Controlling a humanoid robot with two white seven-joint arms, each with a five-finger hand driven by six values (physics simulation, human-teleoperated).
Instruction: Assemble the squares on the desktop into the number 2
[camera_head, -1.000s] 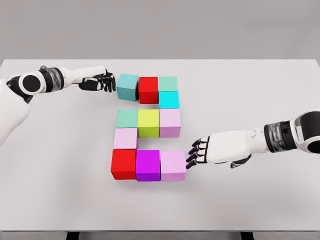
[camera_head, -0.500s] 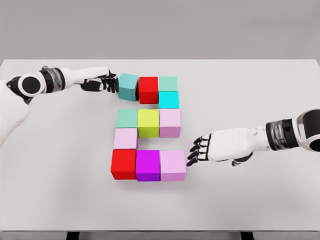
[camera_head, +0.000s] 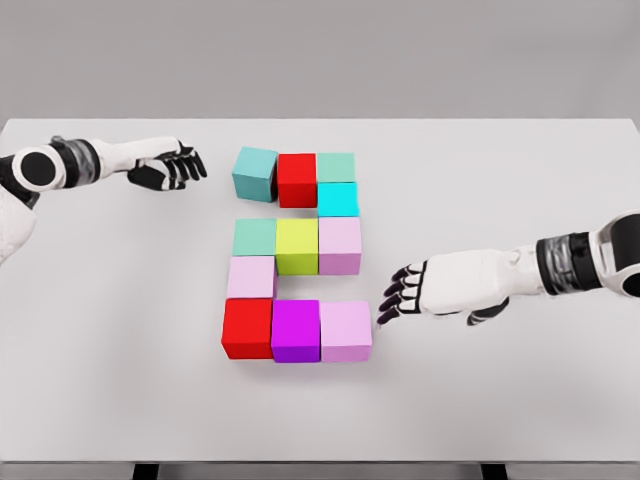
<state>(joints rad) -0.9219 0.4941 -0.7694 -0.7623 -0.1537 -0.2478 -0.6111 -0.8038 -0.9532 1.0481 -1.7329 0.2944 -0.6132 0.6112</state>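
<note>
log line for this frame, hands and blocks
left hand: open, clear of teal block | right hand: open, beside pink block | blocks: 2 shape, teal block askew

No legible text, labels, brand marks, printed numbers or signs anywhere in the head view. Cube faces plain, single-coloured, unmarked. Table surface (camera_head: 520, 400) plain white, unmarked. Arm and hand casings without readable lettering.
</note>
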